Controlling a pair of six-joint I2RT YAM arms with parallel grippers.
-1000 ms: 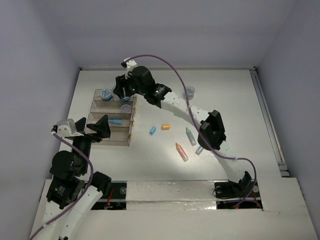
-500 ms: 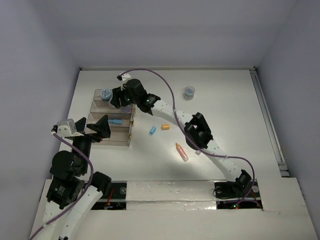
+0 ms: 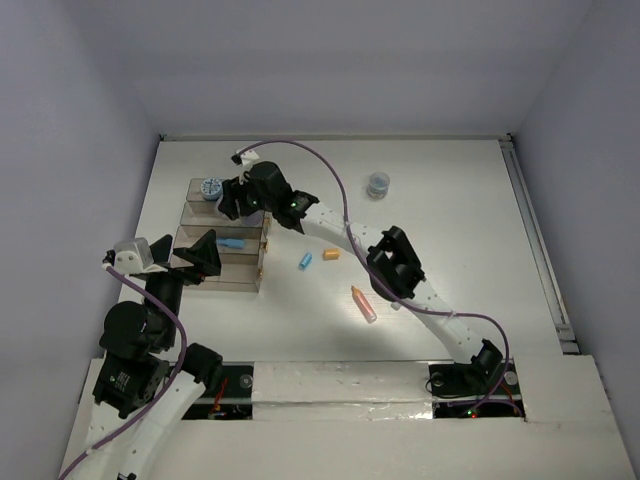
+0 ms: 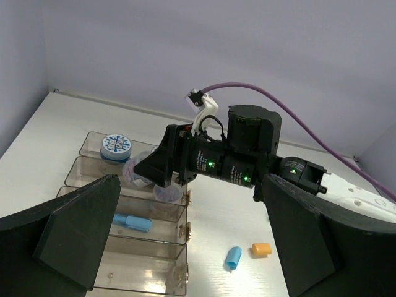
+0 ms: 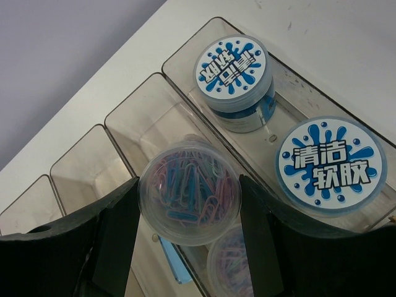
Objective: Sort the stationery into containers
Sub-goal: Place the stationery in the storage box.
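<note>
My left pincer (image 3: 183, 253) hasn't budged over the last second. It hangs wide open and empty at the near left corner of the trays (image 3: 225, 280).

The change is on the right arm. Its elbow has folded in towards the trays, and the right pincer (image 3: 236, 200) has slid left and down over the far end of the block. It is clamped on a clear jar of paper clips (image 5: 189, 198). In the wrist view that jar sits above the second tray from the back, and I can't tell whether it has touched down yet. A second clip jar (image 5: 232, 272) already lies in that tray below it. The two blue-lidded jars (image 5: 233, 65) occupy the back tray, and a blue pen (image 3: 231, 243) lies a step nearer.

I judge this to be the lowering stage of a placement, with release to come.

Further right on the table a blue cap (image 3: 306, 261), an orange cap (image 3: 331, 254), an orange-pink marker (image 3: 363, 304) and one more jar (image 3: 378, 184) remain unsorted.
</note>
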